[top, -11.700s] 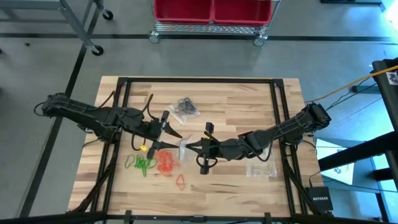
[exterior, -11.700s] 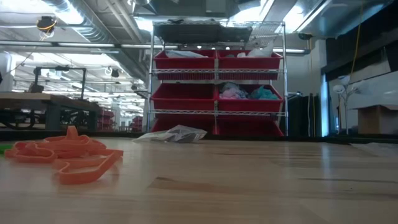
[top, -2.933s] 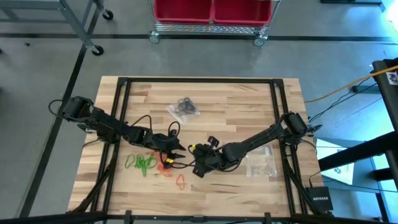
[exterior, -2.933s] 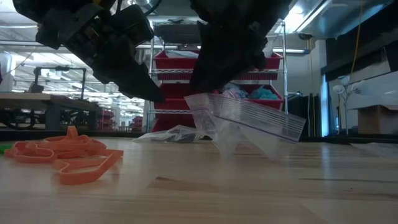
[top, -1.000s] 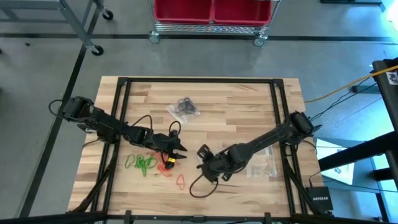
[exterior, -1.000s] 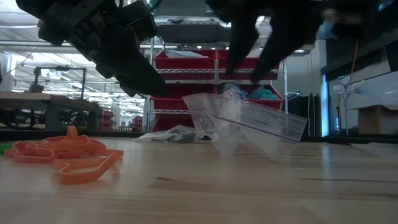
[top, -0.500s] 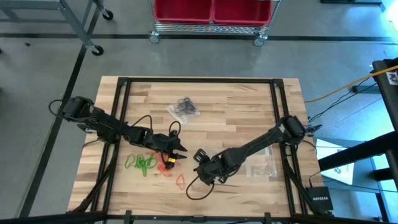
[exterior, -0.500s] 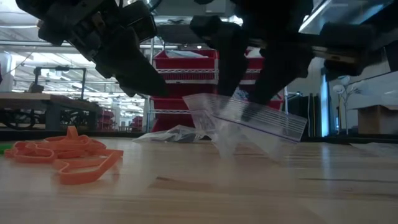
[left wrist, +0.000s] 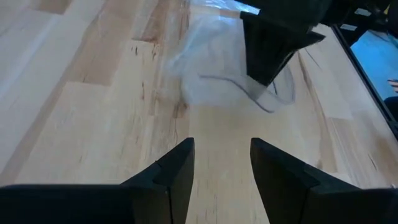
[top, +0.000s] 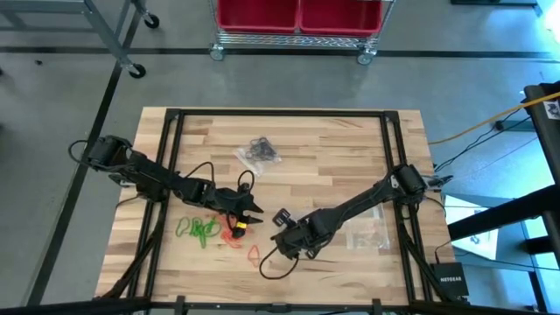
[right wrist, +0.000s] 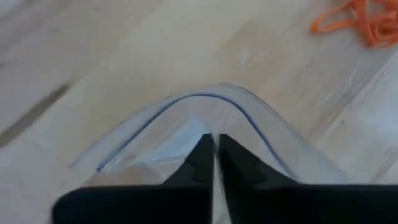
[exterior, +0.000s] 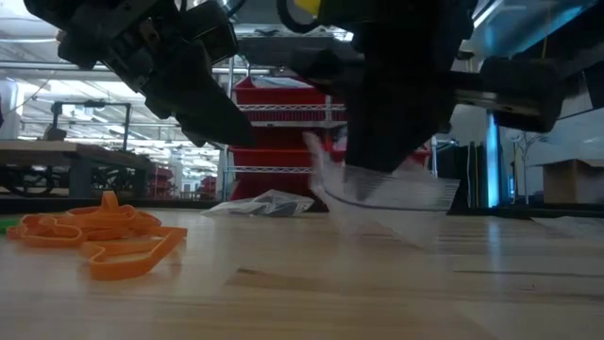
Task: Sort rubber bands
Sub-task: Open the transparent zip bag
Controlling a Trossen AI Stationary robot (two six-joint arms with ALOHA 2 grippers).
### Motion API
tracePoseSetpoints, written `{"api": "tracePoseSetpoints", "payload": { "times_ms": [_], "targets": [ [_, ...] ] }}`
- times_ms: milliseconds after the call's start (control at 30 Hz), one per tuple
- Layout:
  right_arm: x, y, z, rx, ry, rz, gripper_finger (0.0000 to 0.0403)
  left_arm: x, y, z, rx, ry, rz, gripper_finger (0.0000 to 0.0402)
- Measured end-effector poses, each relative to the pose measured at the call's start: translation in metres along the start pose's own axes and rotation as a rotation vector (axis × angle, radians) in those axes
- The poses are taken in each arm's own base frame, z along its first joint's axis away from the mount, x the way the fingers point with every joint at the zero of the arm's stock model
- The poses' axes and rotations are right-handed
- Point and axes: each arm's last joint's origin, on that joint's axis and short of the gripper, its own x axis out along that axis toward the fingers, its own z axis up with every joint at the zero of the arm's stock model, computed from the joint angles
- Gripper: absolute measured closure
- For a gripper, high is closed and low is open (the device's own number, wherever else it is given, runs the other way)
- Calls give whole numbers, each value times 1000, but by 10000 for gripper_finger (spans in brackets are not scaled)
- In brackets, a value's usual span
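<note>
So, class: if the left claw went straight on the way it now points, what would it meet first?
Most likely the clear bag pinched by the right claw. Only bare table lies between it and the open left claw, though depth is uncertain.

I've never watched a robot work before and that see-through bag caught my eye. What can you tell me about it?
The clear bag looks like thin, soft plastic with a zip strip along its mouth, which bows into an arch. The right pincer is shut on its edge, with the film pinched between the two dark fingers. From table level the bag hangs tilted just above the wooden table, near its middle. Nothing can be seen inside it. The orange rubber bands lie nearby, apart from it.
</note>
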Motion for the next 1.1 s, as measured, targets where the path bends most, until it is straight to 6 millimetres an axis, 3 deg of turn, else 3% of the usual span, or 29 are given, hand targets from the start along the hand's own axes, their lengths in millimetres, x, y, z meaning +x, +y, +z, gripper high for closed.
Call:
{"api": "tracePoseSetpoints", "payload": {
  "times_ms": [167, 400, 633, 767, 1100],
  "targets": [
    [-12, -2, 1, 181, -41, 24, 399, -4, -2, 3, -12, -17, -10, 251],
    [-73, -21, 2, 390, -206, -112, 402, -44, -23, 23, -13, -106, -83, 251],
    [-128, -43, 10, 568, -521, -286, 402, -84, -39, 42, -20, -278, -128, 251],
    [-140, -51, 19, 606, -673, -336, 403, -92, -43, 47, -4, -340, -148, 251],
    [-142, -52, 20, 646, -691, -371, 403, -96, -48, 52, 9, -417, -137, 251]
  ]
}}
